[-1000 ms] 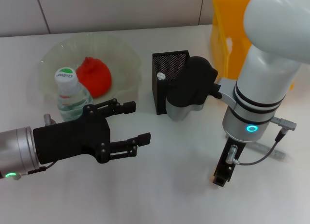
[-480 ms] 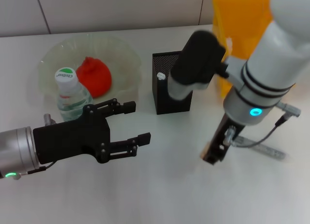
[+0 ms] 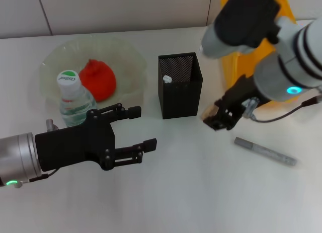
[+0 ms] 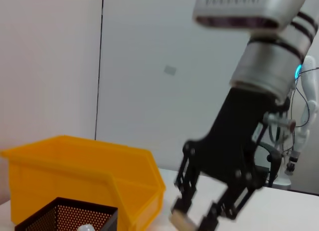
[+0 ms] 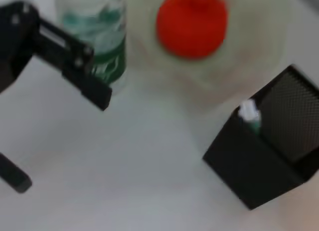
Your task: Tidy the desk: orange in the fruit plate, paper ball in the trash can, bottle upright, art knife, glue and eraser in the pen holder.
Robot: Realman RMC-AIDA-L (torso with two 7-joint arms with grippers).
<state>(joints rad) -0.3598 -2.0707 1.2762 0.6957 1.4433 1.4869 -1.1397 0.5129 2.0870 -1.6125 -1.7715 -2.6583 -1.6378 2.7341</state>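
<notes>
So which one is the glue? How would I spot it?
Find the black mesh pen holder in the middle of the white desk. Look to its right and nearer the robot, just past the right claw: the glue lies flat there, alone. It is the only thin grey stick.

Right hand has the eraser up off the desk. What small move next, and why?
Probably carry the right hand a little toward the robot's left and up, until it hangs over the pen holder mouth, then release. The eraser sits pinched in its fingers beside the holder's right wall, below the rim, so it has to rise to clear it. The left hand is open and idle by the bottle.
</notes>
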